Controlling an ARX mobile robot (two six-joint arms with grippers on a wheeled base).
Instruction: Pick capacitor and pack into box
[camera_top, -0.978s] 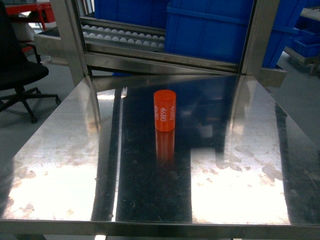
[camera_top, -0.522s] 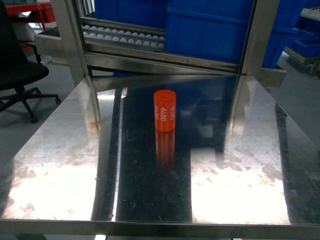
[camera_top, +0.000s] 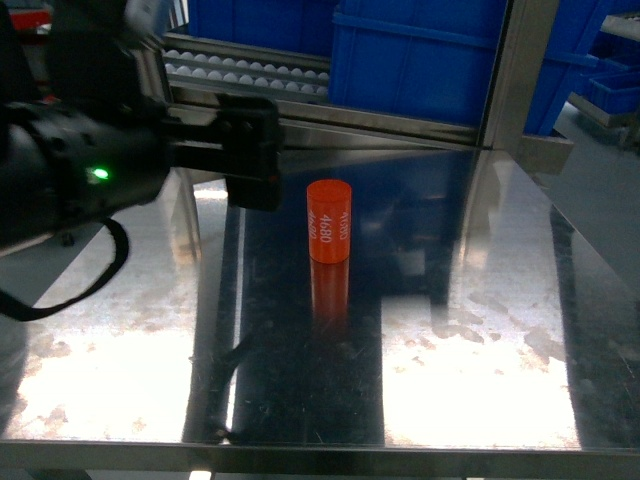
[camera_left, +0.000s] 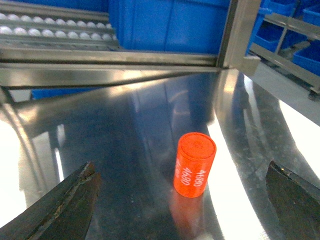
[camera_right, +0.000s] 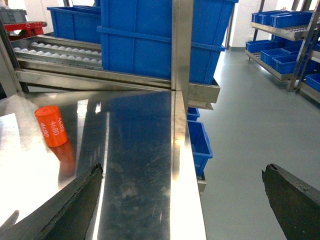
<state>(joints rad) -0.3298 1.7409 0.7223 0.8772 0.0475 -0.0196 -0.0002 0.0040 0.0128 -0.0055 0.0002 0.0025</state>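
Note:
The capacitor (camera_top: 330, 220) is an orange cylinder printed "4680" in white, standing upright near the middle of the steel table (camera_top: 480, 340). My left gripper (camera_top: 262, 150) reaches in from the left, open, with its tips left of and still short of the capacitor, not touching it. In the left wrist view the capacitor (camera_left: 195, 164) stands ahead, between the wide-apart fingers of the left gripper (camera_left: 181, 167). My right gripper (camera_right: 182, 169) hangs open over the table's right edge, with the capacitor (camera_right: 51, 126) far to its left. The box is out of view.
Blue plastic bins (camera_top: 430, 60) and a roller rack (camera_top: 240, 70) stand behind the table. A steel upright (camera_top: 515, 70) rises at the back right. Beyond the table's right edge lies open floor, with a blue bin (camera_right: 199, 142) below and shelving (camera_right: 285, 30) further off.
My left arm has come into the head view from the left; its open gripper is still short of the capacitor. The capacitor has not moved.

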